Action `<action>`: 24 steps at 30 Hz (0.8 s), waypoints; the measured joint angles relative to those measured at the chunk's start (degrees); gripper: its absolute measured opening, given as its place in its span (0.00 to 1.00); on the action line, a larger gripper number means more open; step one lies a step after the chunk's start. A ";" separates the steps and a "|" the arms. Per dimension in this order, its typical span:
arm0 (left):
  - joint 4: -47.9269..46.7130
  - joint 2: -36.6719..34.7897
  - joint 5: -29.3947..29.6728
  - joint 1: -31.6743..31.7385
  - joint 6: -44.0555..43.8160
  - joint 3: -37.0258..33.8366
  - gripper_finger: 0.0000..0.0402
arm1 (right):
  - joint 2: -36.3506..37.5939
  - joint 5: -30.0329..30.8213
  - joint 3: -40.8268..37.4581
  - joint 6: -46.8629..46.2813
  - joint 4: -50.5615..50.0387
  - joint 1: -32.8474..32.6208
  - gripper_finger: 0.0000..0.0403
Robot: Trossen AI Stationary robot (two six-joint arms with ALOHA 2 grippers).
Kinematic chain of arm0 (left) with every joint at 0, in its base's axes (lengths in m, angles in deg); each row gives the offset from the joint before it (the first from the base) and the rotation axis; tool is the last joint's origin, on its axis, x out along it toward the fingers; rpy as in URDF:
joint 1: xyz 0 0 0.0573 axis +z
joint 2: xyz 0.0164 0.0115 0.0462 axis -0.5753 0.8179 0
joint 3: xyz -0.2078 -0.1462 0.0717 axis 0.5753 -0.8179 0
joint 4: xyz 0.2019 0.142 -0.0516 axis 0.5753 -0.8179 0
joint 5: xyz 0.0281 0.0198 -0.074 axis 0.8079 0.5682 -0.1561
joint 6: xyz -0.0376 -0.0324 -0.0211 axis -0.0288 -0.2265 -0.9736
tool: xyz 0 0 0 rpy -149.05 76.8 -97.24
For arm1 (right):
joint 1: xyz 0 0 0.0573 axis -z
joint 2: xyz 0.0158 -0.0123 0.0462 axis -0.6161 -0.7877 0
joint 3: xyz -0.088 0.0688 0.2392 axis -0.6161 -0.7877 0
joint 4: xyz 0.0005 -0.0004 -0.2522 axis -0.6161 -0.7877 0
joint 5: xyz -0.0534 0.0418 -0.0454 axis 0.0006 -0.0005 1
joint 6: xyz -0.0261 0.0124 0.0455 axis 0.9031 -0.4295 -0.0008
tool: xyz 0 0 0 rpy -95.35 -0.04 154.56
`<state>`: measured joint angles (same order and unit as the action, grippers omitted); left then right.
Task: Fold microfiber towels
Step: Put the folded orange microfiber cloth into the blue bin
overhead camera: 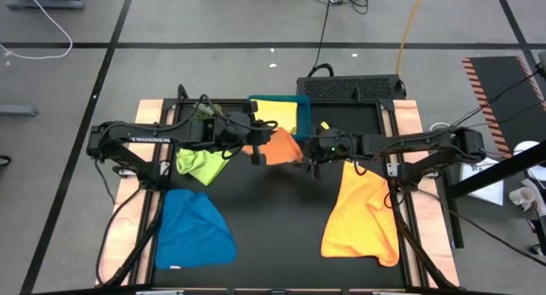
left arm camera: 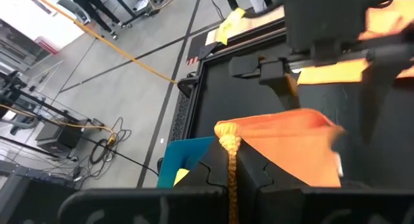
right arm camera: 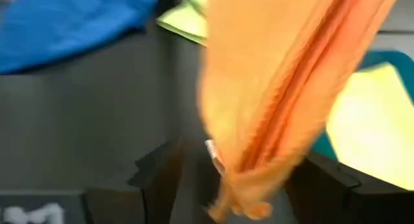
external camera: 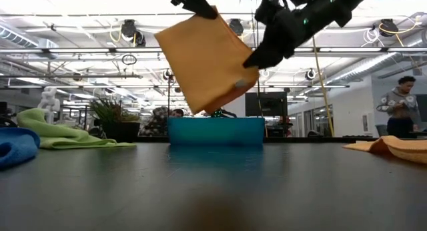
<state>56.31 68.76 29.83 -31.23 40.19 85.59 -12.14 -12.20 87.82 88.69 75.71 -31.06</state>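
High view: the left gripper (overhead camera: 256,152) and right gripper (overhead camera: 312,159) meet over the table's middle, a folded orange towel (overhead camera: 280,146) between them, in front of the teal tray (overhead camera: 302,116) holding a yellow towel (overhead camera: 275,109). Lime green towel (overhead camera: 203,163), blue towel (overhead camera: 194,229) and second orange towel (overhead camera: 363,214) lie flat.

Low view: the folded towel hangs clear above the table.

Left wrist view: fingers pinch its bunched corner.

Right wrist view: fingers stand spread either side of the cloth.
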 joint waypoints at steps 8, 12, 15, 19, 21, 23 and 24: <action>0.38 0.00 0.00 0.04 0.00 0.00 0.00 | -2.76 3.90 -3.22 -0.94 3.92 0.16 0.48; 0.25 0.00 0.00 0.28 0.00 0.00 0.00 | -2.14 5.82 -3.51 -0.32 3.87 0.08 0.39; 0.22 0.00 0.00 0.42 -0.01 0.00 0.00 | -1.95 5.48 -3.45 0.11 6.52 0.01 0.30; 0.04 0.00 0.00 0.53 -0.07 0.00 0.00 | -2.02 5.42 -3.48 1.46 6.81 0.03 0.18; -0.01 0.00 0.00 0.57 -0.07 -0.01 0.00 | -2.00 5.52 -3.48 1.94 6.49 0.03 0.11; -0.37 0.00 0.36 0.64 -0.10 -0.02 0.00 | -2.00 5.52 -3.48 2.95 5.77 0.03 0.04; -0.69 0.00 0.99 0.68 -0.33 -0.02 0.00 | -1.86 5.52 -3.48 3.29 5.56 0.03 0.02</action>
<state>55.63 68.76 30.83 -30.55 39.87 85.57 -14.00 -6.68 84.35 91.98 81.27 -31.03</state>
